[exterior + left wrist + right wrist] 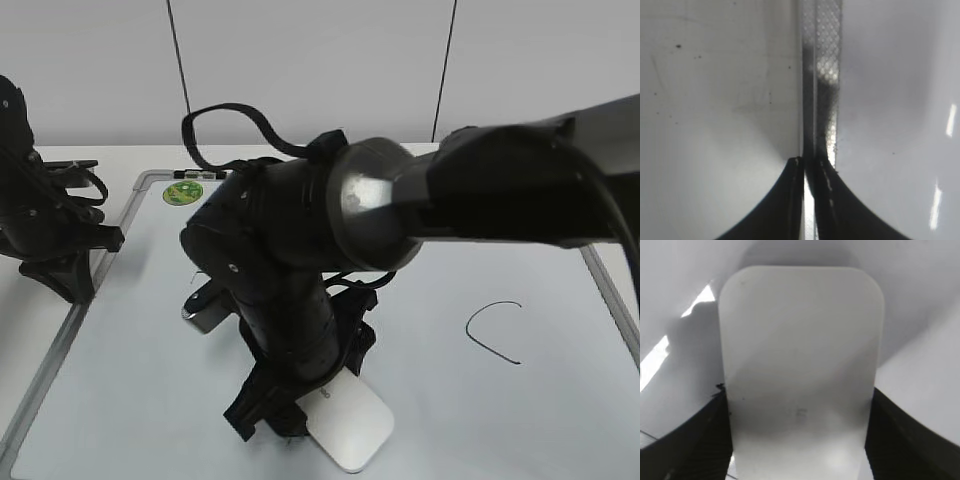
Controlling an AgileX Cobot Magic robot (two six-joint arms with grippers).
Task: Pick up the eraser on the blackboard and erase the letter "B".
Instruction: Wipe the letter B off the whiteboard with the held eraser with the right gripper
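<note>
- Exterior view: the right end effector (300, 405) is seen low over the blackboard (480, 420), clamped on the white eraser (350, 425), which lies flat near the board's front edge. A black curved mark (495, 332) is seen to the right, a green sticker (183, 192) at the far left corner.
- Left wrist view: the left end effector (810, 167) is seen pressed together over the board's grey frame (822, 75).
- Right wrist view: the eraser (800, 365) is held between the dark fingers (695, 440).

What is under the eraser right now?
The eraser lies flat on the blackboard, held between the right gripper's fingers. Dark marker strokes show beside it; any marker strokes beneath it, or behind the arm, are covered.
</note>
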